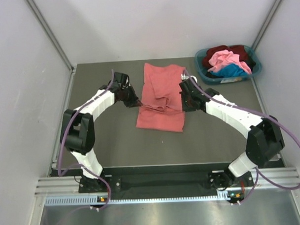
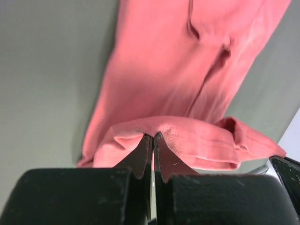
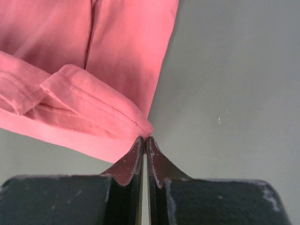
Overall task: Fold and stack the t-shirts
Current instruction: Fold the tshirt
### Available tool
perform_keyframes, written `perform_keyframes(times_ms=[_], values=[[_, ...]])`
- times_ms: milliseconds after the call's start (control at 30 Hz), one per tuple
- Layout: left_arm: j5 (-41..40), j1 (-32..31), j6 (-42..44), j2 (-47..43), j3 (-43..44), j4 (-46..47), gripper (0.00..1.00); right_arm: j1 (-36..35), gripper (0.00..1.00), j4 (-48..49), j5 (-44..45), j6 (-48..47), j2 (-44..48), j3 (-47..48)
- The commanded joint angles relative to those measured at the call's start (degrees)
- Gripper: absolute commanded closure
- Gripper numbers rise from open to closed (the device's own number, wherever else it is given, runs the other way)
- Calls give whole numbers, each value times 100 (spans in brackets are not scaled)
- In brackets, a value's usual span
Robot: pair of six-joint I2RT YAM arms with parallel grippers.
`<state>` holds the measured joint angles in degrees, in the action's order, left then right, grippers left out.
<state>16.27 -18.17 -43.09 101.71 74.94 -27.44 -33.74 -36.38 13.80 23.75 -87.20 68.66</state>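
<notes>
A salmon-red t-shirt (image 1: 159,100) lies partly folded in the middle of the table. My left gripper (image 1: 138,104) is at its left edge, shut on a pinch of the cloth (image 2: 154,133). My right gripper (image 1: 183,102) is at its right edge, shut on a hemmed corner (image 3: 145,131). Both pinched parts are lifted slightly off the table, the rest of the shirt (image 2: 178,61) spreading away below. More t-shirts, pink (image 1: 226,58), dark maroon (image 1: 239,51) and bright blue (image 1: 230,70), are heaped in the basket.
A teal plastic basket (image 1: 205,74) stands at the back right corner of the dark table (image 1: 116,143). White walls close in the left, right and back sides. The arm bases sit on a metal rail (image 1: 162,183) at the near edge.
</notes>
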Motion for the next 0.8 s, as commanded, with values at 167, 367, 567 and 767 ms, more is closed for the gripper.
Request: perform_keyframes(times_ms=[167,367,567,767], values=[[324,262,239,753,987,371,100,508,100,421,-282,-607,-657,727],[421,323,319,1298,1418,397,100,745,100,544,-483,-836,-1115,1078],[394,376,240,1667,1691,450,100,816,100,606,-685,-951,-1545,1404],[377,464,196,1931,1910,476,100,886,100,562,-686,-934,-1950,1746]])
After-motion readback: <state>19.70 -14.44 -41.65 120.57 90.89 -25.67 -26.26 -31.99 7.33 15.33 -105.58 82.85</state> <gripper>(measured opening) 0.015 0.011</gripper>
